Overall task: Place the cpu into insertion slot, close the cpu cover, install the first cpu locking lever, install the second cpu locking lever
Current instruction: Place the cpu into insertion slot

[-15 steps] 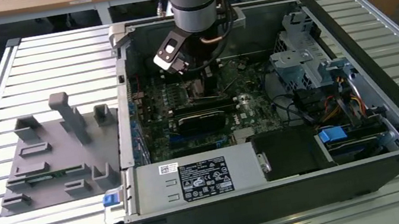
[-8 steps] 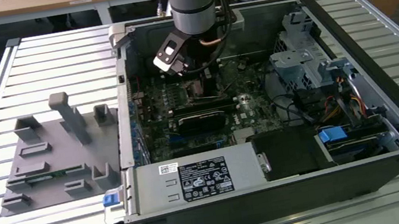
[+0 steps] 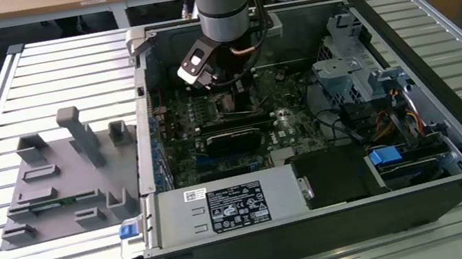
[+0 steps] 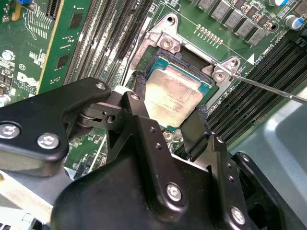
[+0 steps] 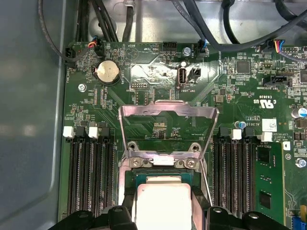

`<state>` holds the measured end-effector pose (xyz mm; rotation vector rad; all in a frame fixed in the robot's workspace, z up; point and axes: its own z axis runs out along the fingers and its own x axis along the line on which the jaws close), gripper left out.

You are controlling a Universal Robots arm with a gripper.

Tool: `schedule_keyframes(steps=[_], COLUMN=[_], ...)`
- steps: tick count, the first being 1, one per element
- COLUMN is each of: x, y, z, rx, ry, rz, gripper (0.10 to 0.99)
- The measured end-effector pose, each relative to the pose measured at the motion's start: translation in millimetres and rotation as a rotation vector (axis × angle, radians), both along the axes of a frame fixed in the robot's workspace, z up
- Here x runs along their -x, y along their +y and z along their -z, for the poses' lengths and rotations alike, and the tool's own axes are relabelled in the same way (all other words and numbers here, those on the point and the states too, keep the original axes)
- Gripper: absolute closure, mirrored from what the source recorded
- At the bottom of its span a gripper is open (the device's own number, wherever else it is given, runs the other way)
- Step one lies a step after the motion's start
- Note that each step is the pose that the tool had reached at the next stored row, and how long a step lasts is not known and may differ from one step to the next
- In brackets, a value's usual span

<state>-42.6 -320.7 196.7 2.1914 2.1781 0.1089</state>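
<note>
**rigwatcher:** Which step is this? In the exterior view the claw [image 3: 233,93] is down inside the open PC case [image 3: 455,136], over the motherboard and well apart from the power supply box [image 3: 224,207]. A grey fixture tray [image 3: 64,190] sits on the slatted worktop [image 3: 63,65], just beside the case on the exterior view's left.

**socketnerd:** Step one, I'd say. In the second wrist view the black fingers [image 4: 192,132] sit on opposite edges of the cpu [image 4: 172,98], so the claw looks clenched on it. The chip is right over the insertion slot [image 4: 178,58], inside the metal rim. I honestly can't tell whether it has bottomed out or is a hair above. One thin locking lever [image 4: 268,88] sticks out sideways, not hooked down.

**rigwatcher:** And the first wrist view?

**socketnerd:** It fits that. The cpu cover [image 5: 168,108] is swung up and open on the far side of the socket, with the chip's silver top between the two fingers. Memory slots [image 5: 91,177] run along both sides.

**rigwatcher:** So nothing is closed or latched yet.

**socketnerd:** Right, cover and both levers are undone. My take is that seating calls for the chip to be dead level and square to the rim, corners lined up, with no sideways push, since those socket contacts won't forgive a skewed drop.
</note>
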Motion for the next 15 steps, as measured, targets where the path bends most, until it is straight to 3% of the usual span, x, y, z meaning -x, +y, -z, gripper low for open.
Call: schedule_keyframes(steps=[15], x=[0.0], y=[0.0], z=[2.0], rx=[0.000], ry=[-0.0001], rz=[0.001], gripper=[0.533])
